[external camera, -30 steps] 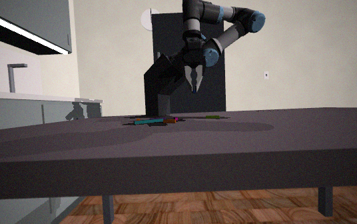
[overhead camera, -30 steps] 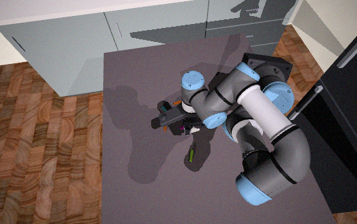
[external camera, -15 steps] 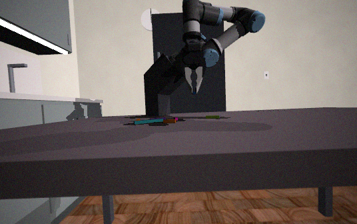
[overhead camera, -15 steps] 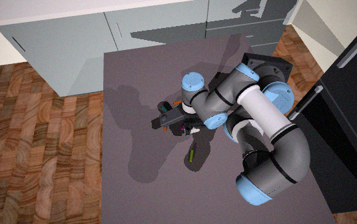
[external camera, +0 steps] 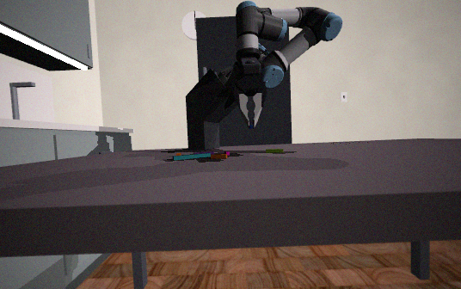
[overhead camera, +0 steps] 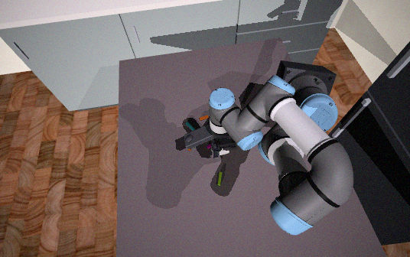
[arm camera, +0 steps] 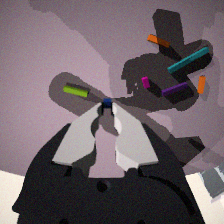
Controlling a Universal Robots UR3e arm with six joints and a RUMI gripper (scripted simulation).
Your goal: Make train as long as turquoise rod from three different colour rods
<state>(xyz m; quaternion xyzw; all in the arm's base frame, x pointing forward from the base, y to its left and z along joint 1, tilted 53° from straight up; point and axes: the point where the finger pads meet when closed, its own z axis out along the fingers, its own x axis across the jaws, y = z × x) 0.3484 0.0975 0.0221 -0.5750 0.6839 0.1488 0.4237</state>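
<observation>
The grey six-joint robot arm with light blue joint caps (overhead camera: 306,138) folds back on itself from its base, its upper links doubled over and its wrist aimed straight down. The two-jaw gripper with pale wedge-shaped fingers (external camera: 251,125) hangs well above the table surface, jaws drawn almost together, pinching a small blue rod (arm camera: 107,103) at the very fingertips.
</observation>
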